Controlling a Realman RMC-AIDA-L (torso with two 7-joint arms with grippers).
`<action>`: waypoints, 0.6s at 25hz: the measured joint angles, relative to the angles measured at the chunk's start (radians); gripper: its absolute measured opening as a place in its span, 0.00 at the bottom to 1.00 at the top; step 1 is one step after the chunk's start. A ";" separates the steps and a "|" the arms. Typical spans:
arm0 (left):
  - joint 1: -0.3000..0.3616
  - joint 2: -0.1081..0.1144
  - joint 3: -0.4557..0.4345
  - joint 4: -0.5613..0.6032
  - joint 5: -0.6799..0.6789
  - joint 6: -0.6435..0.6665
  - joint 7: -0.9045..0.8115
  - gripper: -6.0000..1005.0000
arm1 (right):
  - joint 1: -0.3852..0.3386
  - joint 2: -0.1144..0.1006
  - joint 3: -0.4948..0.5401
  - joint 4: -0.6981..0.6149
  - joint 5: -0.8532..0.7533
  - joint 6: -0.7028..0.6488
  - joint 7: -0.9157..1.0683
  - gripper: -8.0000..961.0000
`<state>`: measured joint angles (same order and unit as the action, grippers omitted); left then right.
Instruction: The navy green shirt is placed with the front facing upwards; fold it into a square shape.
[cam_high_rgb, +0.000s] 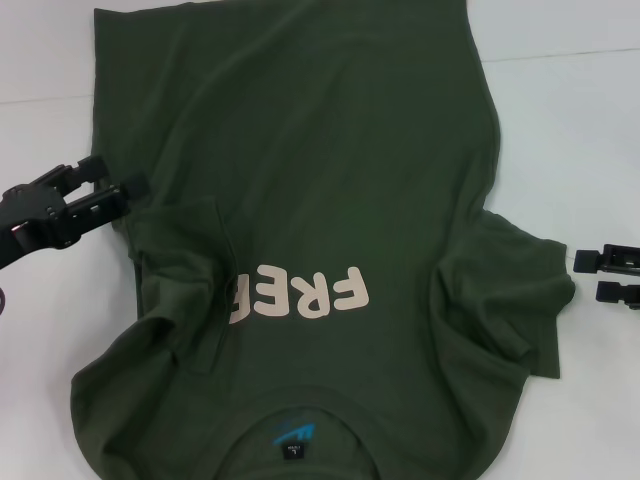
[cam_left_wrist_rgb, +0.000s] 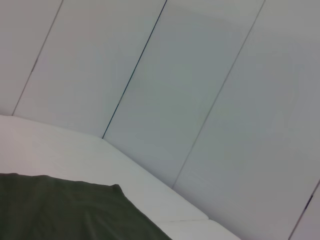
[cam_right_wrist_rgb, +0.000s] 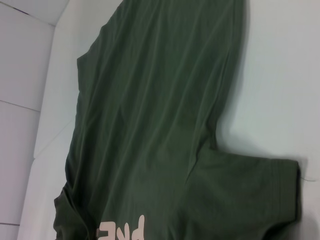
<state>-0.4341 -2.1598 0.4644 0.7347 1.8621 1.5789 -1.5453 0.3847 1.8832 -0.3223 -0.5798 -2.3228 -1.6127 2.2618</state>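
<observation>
Shirt (cam_high_rgb: 330, 180) is spread front-up across the white table (cam_high_rgb: 570, 150), collar end nearest the robot, with the pale "FREE" letters (cam_high_rgb: 300, 293) seen upside down from the head camera and a small blue logo (cam_high_rgb: 295, 433) inside the neckline. One sleeve (the one on the robot's left) is already flipped inward, so part of the lettering is covered by a bunched fold of fabric. The other sleeve (cam_high_rgb: 510, 300) is laid flat, sticking out toward the right gripper (cam_high_rgb: 588, 276), which is moving slowly just beside the sleeve's hem with its fingers apart and nothing between them. The left gripper (cam_high_rgb: 118, 176) is held at the shirt's left edge, fingers spread, raised well above the cloth, and no fabric can be seen pinched. Pale wall panels (cam_left_wrist_rgb: 200, 75) are caught by the left wrist camera behind the table.
</observation>
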 joint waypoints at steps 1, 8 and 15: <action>0.000 0.000 0.000 0.000 0.000 -0.004 0.000 0.90 | 0.002 0.003 -0.001 0.000 0.000 0.004 0.000 0.95; 0.000 0.000 0.003 0.000 0.000 -0.008 0.002 0.90 | 0.005 0.015 -0.025 0.010 -0.001 0.048 -0.005 0.95; 0.000 0.000 0.003 -0.001 0.000 -0.012 0.003 0.90 | 0.007 0.027 -0.026 0.011 -0.001 0.061 -0.007 0.95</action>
<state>-0.4341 -2.1598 0.4674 0.7334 1.8622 1.5668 -1.5426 0.3913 1.9100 -0.3483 -0.5690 -2.3240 -1.5521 2.2550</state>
